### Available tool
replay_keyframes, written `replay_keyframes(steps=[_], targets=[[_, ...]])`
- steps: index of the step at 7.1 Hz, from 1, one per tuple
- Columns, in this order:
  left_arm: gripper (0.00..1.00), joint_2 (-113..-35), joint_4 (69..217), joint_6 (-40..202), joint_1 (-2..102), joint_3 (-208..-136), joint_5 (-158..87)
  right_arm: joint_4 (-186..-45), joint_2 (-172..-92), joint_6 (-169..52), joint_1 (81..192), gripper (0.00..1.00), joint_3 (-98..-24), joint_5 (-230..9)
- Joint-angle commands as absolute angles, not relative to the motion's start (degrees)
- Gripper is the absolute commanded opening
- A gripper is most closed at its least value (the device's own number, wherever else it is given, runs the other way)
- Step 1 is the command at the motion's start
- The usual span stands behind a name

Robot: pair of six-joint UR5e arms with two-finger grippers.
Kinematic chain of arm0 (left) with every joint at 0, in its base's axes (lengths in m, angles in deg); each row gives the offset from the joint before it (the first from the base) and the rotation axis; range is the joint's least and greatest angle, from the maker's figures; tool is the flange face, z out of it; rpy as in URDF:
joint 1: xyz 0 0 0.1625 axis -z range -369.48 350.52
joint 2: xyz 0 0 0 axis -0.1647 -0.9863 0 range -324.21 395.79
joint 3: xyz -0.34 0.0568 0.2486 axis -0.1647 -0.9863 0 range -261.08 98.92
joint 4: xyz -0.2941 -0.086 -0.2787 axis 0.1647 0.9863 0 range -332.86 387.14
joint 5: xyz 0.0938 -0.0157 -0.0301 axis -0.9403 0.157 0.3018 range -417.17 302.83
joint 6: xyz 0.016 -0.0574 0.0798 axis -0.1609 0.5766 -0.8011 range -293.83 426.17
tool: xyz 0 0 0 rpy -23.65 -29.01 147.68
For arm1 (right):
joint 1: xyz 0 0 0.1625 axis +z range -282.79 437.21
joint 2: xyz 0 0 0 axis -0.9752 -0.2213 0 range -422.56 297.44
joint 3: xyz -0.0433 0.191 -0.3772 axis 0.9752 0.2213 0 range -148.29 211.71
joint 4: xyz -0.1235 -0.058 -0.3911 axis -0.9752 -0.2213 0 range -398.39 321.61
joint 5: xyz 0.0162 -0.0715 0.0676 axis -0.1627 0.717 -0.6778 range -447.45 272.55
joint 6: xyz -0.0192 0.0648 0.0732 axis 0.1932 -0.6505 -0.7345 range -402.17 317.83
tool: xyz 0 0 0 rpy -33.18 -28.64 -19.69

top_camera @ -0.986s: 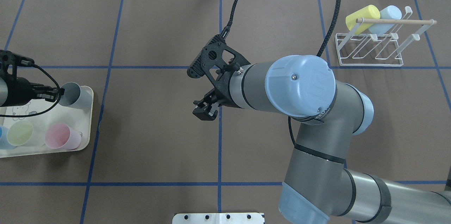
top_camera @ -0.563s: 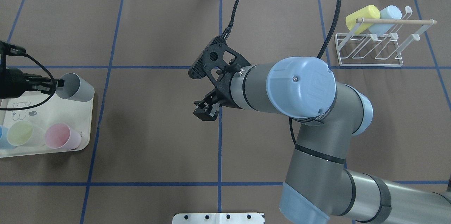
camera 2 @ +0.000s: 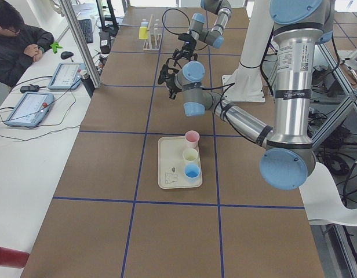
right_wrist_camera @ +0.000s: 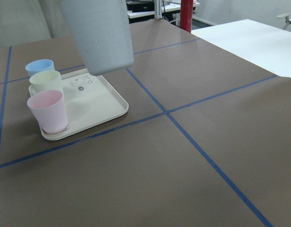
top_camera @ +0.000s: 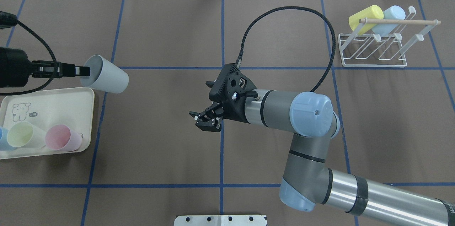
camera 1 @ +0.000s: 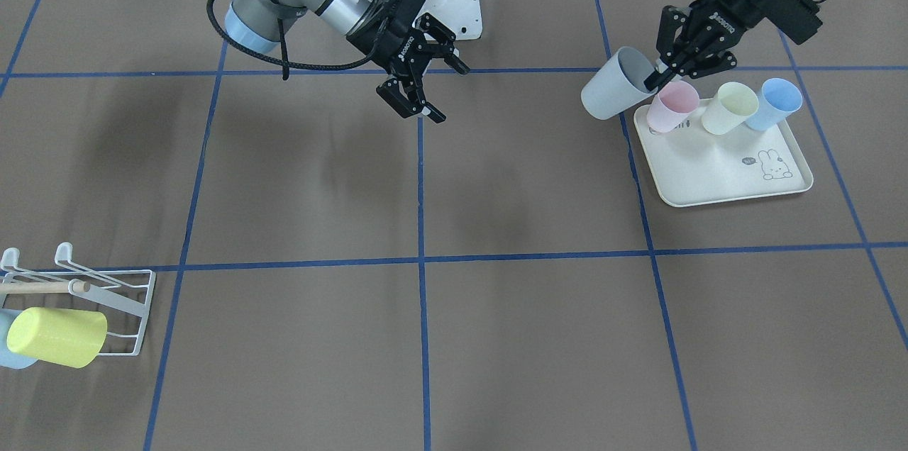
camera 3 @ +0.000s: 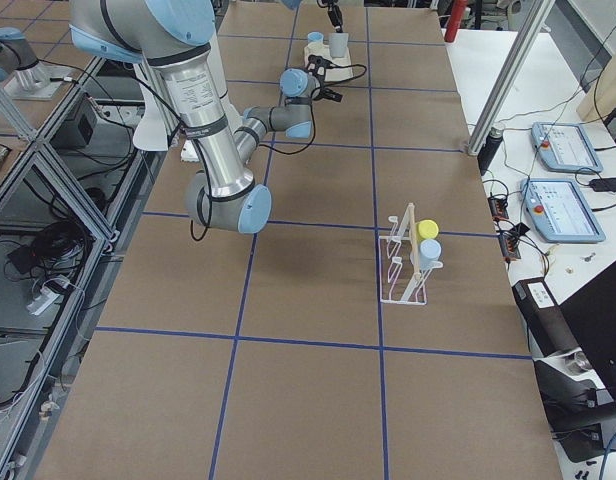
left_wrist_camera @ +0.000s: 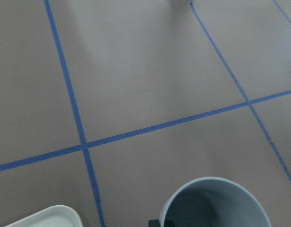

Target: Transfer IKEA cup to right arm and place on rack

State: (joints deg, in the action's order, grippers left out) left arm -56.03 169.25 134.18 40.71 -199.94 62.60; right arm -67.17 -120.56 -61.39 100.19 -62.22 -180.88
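The left arm's (top_camera: 14, 73) jaws are clenched on the rim of the grey cup (top_camera: 106, 75), one finger inside its mouth. They hold it tipped on its side in the air, just past the far right corner of the tray (top_camera: 53, 101) by the left edge of the desk (top_camera: 160, 23). A pink cup (camera 1: 670, 105), cream cup (camera 1: 731, 107) and blue cup (camera 1: 777, 103) stand along the tray's near edge. The right arm (top_camera: 312, 112) is stretched over the desk's middle, its jaws released and spread, grasping nothing, well apart from the grey cup. The rack (top_camera: 373, 53) stands near the desk's far right corner, carrying a yellow cup (top_camera: 366, 17) and a pale blue cup (top_camera: 392, 13).
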Motion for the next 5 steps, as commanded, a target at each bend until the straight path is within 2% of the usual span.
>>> replay_keyframes(steps=[1,5], targets=[[0.0,-63.8,169.3,143.2,35.4,-199.8,61.8,-56.4,-120.6,-60.8,99.2,0.99,-58.1,-180.8],[0.0,-69.4,169.1,144.7,29.4,-196.3,58.0,-54.3,-120.0,-59.9,98.5,0.99,-58.5,-180.8]])
